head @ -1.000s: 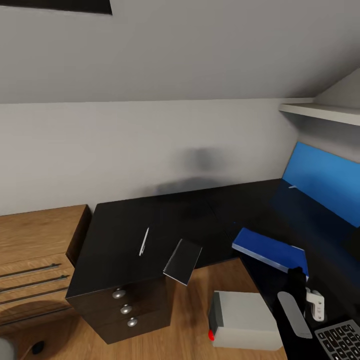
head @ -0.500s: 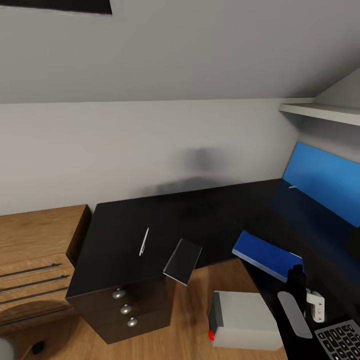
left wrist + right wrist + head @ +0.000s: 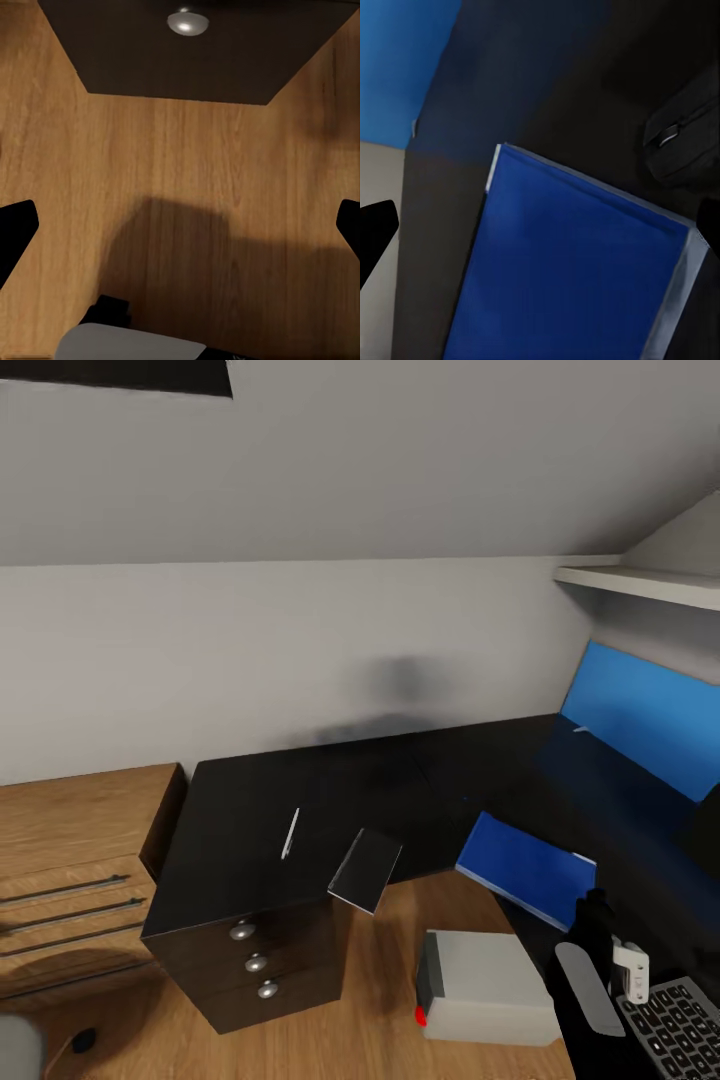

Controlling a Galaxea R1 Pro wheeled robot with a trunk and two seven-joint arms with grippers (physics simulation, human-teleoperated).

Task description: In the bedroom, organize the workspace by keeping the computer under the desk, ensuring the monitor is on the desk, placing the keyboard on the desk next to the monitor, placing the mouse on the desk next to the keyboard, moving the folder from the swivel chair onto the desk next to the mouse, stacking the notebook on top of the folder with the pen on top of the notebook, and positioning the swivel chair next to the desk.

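Note:
The black desk (image 3: 250,810) carries the thin pen (image 3: 290,832) and, beside it, the dark notebook (image 3: 365,870), which overhangs the desk's front edge. The blue folder (image 3: 525,868) lies flat on the desk's right wing. My right gripper (image 3: 597,908) hovers open just past the folder's near corner. In the right wrist view the folder (image 3: 577,270) lies under the open right gripper (image 3: 540,232), with the black mouse (image 3: 686,139) close to the folder's corner. The keyboard (image 3: 680,1025) shows at the lower right. The grey computer (image 3: 485,988) stands on the floor under the desk. My left gripper (image 3: 180,229) hangs open over the wood floor.
A dark three-drawer unit (image 3: 255,960) with round knobs (image 3: 187,21) holds up the desk's left end. A light wooden dresser (image 3: 70,860) stands left of it. The blue back panel (image 3: 640,720) and a white wall shelf (image 3: 640,582) close off the right side.
The whole view has shifted slightly, so the camera moved. The right gripper, which covered the folder's near corner before, now stands just off it. Pen and notebook lie as before.

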